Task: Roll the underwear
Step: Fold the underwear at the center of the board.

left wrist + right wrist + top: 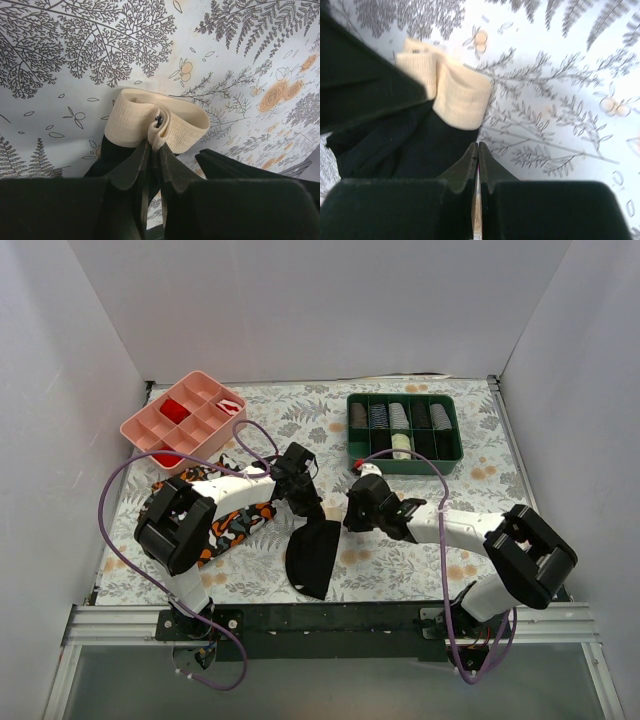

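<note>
Floral-print table [480, 540] carried everything. Both arms reached inward toward centre: left arm [230, 495] bent across the orange, black and white patterned cloth [235, 525], right arm [460, 525] stretched low from the right. Pink compartment tray [135, 425] sat far-left, dark green divided tray [405, 465] at the back just right of centre, both well clear of the work.

Small black soft fabric underwear [312, 555] with a wide cream-beige waistband lay at table centre, between the two grippers, its black body trailing toward the near edge. Left gripper [305, 502] was at its far end, right gripper [352, 515] just beside it on the right.

Left wrist view: left gripper [155, 147] was clamped on the waistband [180, 125], which was folded into a loop ahead of the fingers. The top view hid that waistband under the gripper.

Right wrist view: right gripper [478, 147] had its fingers pressed together with nothing visible between them, tips just beside the black fabric [395, 145], waistband [462, 97] ahead and left.
</note>
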`<state>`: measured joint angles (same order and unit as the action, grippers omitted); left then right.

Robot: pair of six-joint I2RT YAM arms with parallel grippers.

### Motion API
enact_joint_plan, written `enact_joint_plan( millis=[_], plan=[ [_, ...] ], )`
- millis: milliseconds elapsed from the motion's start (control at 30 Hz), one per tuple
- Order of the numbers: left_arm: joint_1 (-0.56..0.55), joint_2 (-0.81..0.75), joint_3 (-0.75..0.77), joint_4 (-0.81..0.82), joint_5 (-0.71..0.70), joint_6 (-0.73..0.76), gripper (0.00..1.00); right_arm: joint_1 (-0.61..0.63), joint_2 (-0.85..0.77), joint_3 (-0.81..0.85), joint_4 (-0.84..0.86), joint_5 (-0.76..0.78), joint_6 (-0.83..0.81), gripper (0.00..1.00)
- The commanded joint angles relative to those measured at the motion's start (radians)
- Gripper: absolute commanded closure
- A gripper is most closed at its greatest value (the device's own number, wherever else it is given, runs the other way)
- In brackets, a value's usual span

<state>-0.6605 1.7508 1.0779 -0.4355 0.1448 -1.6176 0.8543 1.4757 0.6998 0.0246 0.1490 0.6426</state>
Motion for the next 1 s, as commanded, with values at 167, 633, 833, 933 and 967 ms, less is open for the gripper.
enact_joint_plan(
  millis=[167, 633, 833, 933, 967],
  plan=[
    [-0.008, 0.016, 0.042, -0.034, -0.027, 0.021, 0.94, -0.049, 0.057, 0.125, 0.043, -0.104, -0.078, 0.93],
    [-0.01, 0.007, 0.059, -0.051, -0.031, 0.033, 0.94, -0.11, 0.21, 0.144, 0.075, -0.198, -0.061, 0.95],
    [-0.016, 0.004, 0.115, -0.091, -0.024, 0.042, 0.94, -0.112, 0.225, 0.107, 0.066, -0.203, -0.023, 0.95],
    [-0.024, 0.004, 0.142, -0.127, -0.034, 0.05, 0.93, -0.112, 0.227, 0.092, 0.067, -0.195, -0.005, 0.95],
    [-0.025, 0.007, 0.157, -0.135, -0.033, 0.05, 0.93, -0.112, 0.225, 0.09, 0.067, -0.193, -0.001, 0.95]
  ],
)
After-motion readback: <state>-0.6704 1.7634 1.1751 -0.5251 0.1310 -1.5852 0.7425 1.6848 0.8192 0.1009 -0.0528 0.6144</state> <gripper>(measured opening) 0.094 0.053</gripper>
